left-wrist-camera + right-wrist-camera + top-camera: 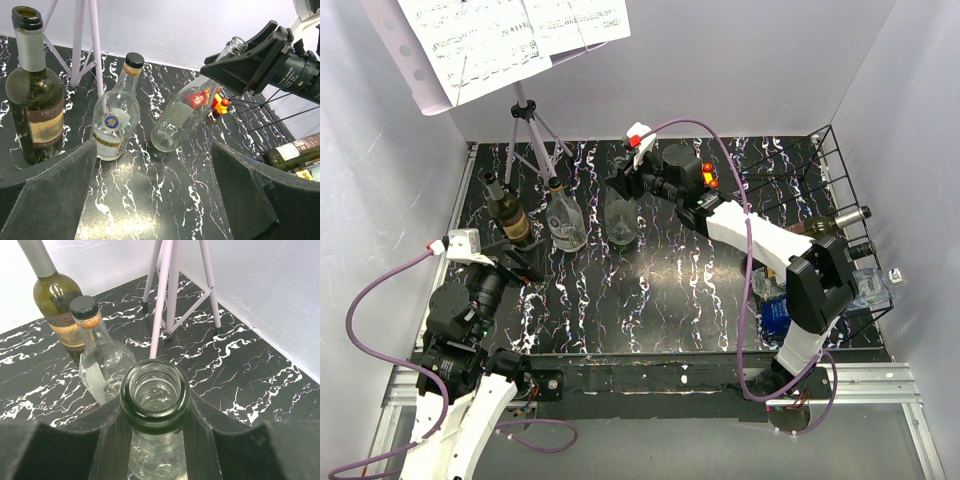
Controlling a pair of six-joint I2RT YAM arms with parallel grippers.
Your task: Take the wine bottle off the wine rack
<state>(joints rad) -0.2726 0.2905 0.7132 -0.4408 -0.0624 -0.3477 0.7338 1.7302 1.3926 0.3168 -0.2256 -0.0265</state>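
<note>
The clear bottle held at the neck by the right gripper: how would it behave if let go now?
The clear bottle looks empty, so probably light. It leans in the right gripper, so it would likely tip and, being round, roll. Smooth glass gripped only at the neck may slip or crack.

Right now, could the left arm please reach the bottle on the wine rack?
Probably not: that bottle lies on the wine rack at the far right, with the right arm stretched across the way.

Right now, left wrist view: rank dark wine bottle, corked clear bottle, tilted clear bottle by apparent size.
1. dark wine bottle, also nearest the camera.
2. tilted clear bottle.
3. corked clear bottle, close to the tilted one; unsure.
</note>
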